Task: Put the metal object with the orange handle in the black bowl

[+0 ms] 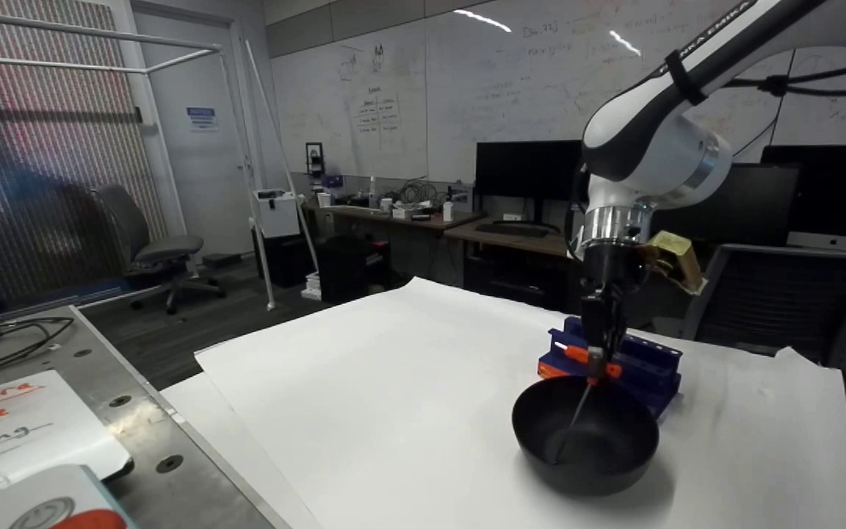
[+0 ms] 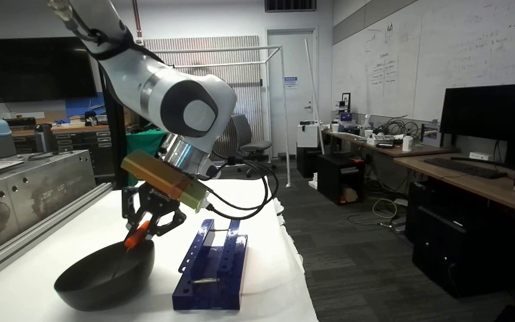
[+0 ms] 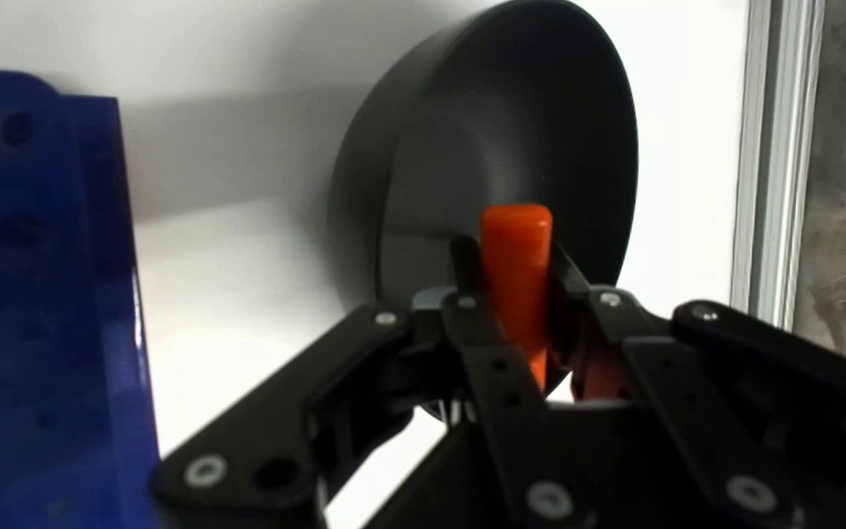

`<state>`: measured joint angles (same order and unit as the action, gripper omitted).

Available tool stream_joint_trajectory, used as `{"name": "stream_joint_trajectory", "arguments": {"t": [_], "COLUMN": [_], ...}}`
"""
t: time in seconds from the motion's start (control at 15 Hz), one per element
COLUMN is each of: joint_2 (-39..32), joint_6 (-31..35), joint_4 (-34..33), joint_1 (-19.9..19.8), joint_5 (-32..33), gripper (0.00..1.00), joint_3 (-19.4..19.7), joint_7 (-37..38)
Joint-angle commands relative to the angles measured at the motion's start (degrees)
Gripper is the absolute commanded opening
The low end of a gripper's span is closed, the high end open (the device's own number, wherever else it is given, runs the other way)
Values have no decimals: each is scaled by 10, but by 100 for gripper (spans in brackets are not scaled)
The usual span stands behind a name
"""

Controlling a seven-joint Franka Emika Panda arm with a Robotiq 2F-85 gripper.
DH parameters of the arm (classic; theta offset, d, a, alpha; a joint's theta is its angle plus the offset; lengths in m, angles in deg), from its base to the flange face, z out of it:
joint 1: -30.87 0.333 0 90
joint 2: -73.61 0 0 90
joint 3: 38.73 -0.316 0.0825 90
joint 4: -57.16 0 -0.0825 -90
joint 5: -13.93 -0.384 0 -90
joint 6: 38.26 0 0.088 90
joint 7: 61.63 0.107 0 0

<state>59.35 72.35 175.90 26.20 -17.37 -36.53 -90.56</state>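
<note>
The metal object with the orange handle shows its handle in the wrist view (image 3: 517, 257) and in an exterior view (image 2: 136, 237). My gripper (image 2: 140, 230) is shut on that handle, with one finger on each side; it also shows in an exterior view (image 1: 598, 360). The thin metal shaft slants down inside the black bowl (image 1: 599, 481), its tip low near the bowl's inner wall or floor; whether it touches I cannot tell. The bowl also shows in an exterior view (image 2: 101, 295) and the wrist view (image 3: 375, 162). Its rim looks slanted. The gripper is just above the rim.
A blue ribbed block-like object (image 2: 208, 297) stands beside the bowl; it also shows in the wrist view (image 3: 34, 294) and an exterior view (image 1: 654, 364), with orange parts near its end. White paper (image 1: 364, 419) covers the table. A metal ledge (image 2: 29, 201) runs along one side.
</note>
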Motion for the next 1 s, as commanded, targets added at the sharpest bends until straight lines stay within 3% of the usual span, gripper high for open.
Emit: {"name": "stream_joint_trajectory", "arguments": {"t": [0.0,0.07,0.2,0.6,0.93], "joint_2": [-17,-15,-7,52,136], "joint_6": [3,0,-1,6,40], "joint_4": [-8,-9,-8,4,20], "joint_1": [-5,-6,-7,-14,-2], "joint_5": [10,9,12,46,105], "gripper": [22,47,52,98,100], "joint_3": [-12,-13,-12,-6,-2], "joint_7": [26,27,31,26,48]}}
